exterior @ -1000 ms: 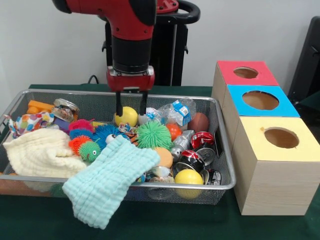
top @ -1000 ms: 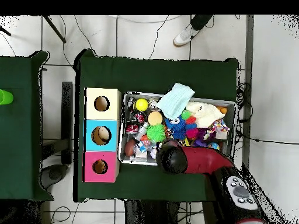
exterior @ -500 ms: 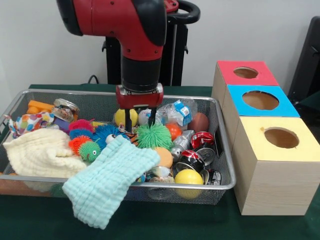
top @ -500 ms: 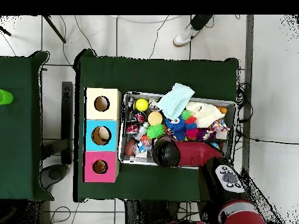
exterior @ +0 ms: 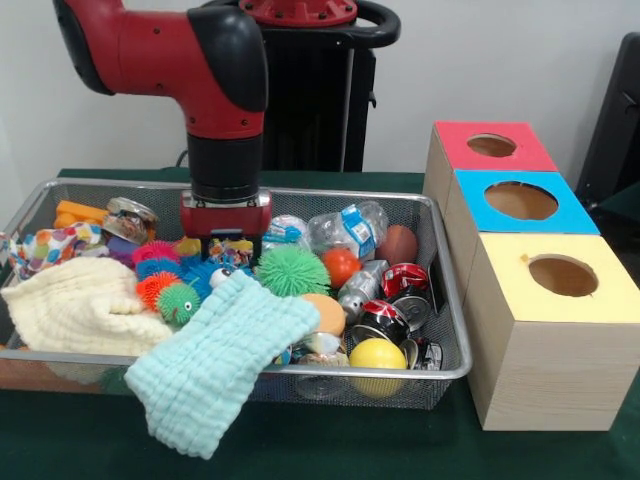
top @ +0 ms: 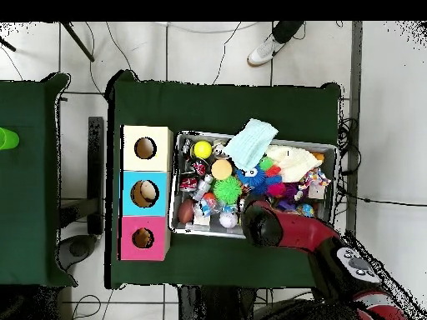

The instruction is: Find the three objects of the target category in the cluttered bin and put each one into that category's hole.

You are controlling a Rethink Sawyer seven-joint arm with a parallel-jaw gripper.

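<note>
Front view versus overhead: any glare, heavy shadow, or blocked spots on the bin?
Front view: even light, no strong glare; the toys hide the tips of the jaws. Overhead view: the arm covers the bin's lower right part; the holes read partly dark.

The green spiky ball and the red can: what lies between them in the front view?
An orange-red ball lies between the green spiky ball and the red can.
</note>
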